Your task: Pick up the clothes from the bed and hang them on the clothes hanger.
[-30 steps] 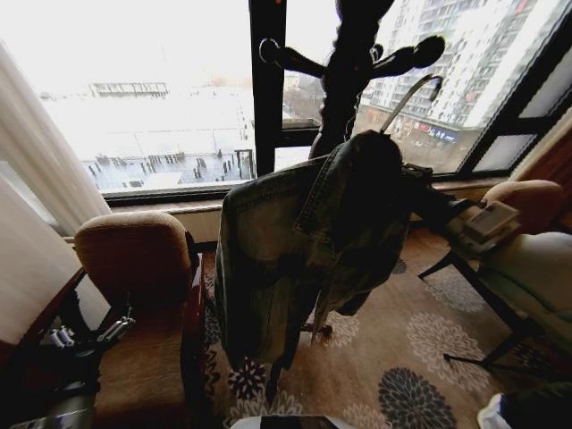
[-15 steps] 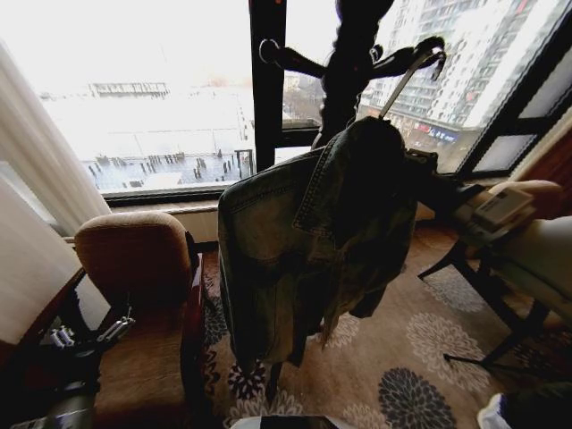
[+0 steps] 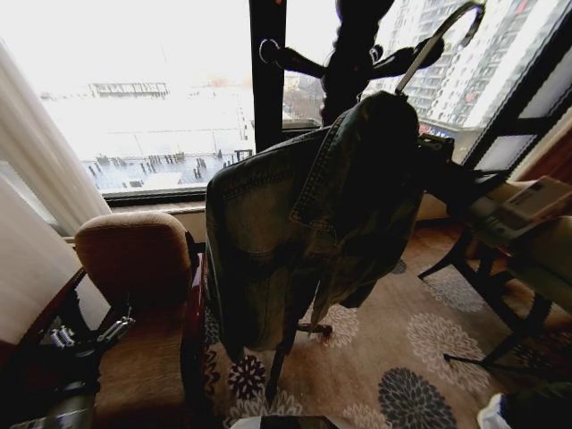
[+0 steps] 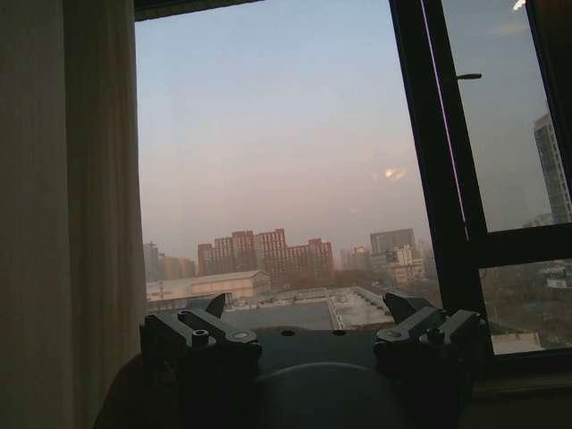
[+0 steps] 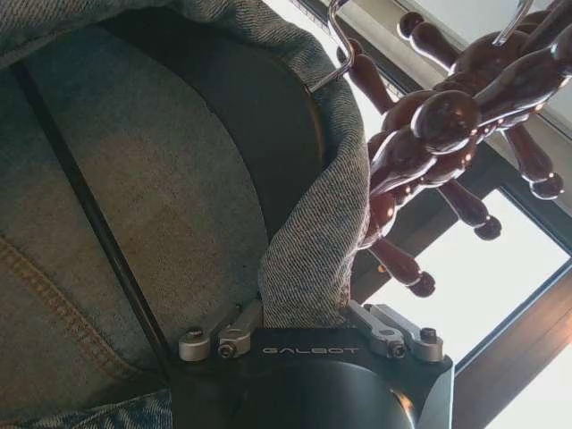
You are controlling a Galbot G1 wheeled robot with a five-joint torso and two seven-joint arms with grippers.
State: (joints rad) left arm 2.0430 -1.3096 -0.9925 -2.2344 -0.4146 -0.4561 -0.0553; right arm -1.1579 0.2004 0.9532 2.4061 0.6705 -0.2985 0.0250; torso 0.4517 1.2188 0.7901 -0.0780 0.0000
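The clothes, a faded denim jacket (image 3: 295,232), hang on the black clothes hanger (image 5: 89,223), lifted in front of a dark wooden coat stand (image 3: 353,54). The hanger's silver hook (image 3: 442,36) sticks up to the right of the stand's top, above one of its pegs (image 3: 407,58). My right gripper (image 3: 429,168) reaches in from the right and is shut on the jacket's denim edge (image 5: 304,268) near the collar. My left gripper (image 4: 313,326) is open and holds nothing; it is parked low at the left (image 3: 89,338). The bed is out of view.
A tan armchair (image 3: 134,259) stands at the left beside the jacket. Large windows (image 3: 152,98) and a curtain (image 3: 36,170) lie behind. A black-legged armchair (image 3: 487,286) is at the right. Patterned carpet (image 3: 393,366) covers the floor.
My right arm has lifted the jacket and hanger up. The silver hook rose from below the stand's right peg to above it.
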